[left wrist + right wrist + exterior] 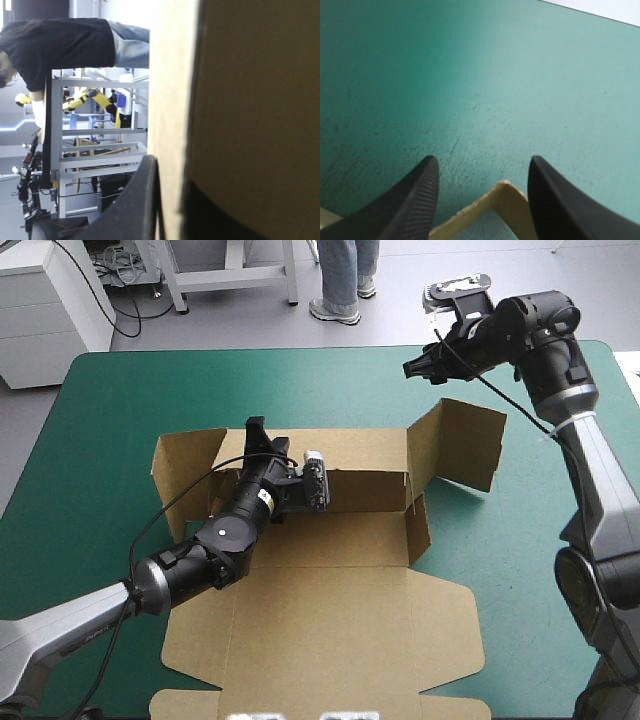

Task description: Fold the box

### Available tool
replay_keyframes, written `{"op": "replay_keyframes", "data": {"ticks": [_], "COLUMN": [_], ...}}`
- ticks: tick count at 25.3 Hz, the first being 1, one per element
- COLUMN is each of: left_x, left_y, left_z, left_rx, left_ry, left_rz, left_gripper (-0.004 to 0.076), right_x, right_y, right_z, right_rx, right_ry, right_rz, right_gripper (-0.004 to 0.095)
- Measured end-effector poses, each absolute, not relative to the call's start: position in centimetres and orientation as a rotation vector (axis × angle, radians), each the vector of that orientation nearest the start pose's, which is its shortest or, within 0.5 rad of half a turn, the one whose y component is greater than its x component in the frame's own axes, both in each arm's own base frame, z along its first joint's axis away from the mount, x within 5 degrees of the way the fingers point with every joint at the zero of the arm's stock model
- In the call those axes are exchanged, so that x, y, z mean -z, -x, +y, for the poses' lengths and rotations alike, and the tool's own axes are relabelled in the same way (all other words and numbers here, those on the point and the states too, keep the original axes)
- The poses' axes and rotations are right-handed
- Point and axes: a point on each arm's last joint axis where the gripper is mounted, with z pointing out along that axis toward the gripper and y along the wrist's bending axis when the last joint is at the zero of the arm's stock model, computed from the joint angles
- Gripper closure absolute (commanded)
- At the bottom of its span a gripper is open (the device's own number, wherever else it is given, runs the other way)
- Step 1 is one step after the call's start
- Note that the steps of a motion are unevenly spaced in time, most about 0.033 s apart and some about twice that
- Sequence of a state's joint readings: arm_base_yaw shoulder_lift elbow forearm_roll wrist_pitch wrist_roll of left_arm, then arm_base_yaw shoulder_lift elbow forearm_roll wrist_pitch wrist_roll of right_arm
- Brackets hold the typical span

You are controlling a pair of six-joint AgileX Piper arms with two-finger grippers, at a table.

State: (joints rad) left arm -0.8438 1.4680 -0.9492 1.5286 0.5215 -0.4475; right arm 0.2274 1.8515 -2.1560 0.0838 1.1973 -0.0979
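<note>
The left gripper (257,430) clamps the brown box's (330,590) raised board wall at ten o'clock; the right gripper's (482,167) ribbed fins stand apart at one o'clock.

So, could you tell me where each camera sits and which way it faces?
High view: above and behind the robot, facing forward and down on the teal-green cover and the box; both arms show, left gripper on the back wall, right gripper lifted.
Left wrist view: above the left wrist, turned a quarter, close to the board; two black fingers show.
Right wrist view: above the right wrist, facing down at the cover; open fingers flank a board corner.
Shared: all three show the box.
</note>
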Motion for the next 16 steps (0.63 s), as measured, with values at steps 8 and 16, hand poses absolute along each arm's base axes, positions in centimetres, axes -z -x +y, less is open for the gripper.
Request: {"op": "replay_keyframes", "data": {"ticks": [8, 16], "left_x": [-29.7, -29.7], "left_y": [-24.6, -24.6], "left_z": [-21.0, -21.0], "left_rx": [-0.651, -0.648], "left_ry": [-1.478, -1.483], "left_rz": [1.435, 1.435], "left_gripper": [0.0725, 0.0725], "right_x": [-39.8, -38.0], "right_y": [-42.8, -43.8], "right_z": [10.7, 11.2], "right_rx": [-0.156, -0.184], "right_ry": [0.466, 0.497], "right_rz": [2.422, 2.455], "right_gripper": [0.0420, 0.0421]}}
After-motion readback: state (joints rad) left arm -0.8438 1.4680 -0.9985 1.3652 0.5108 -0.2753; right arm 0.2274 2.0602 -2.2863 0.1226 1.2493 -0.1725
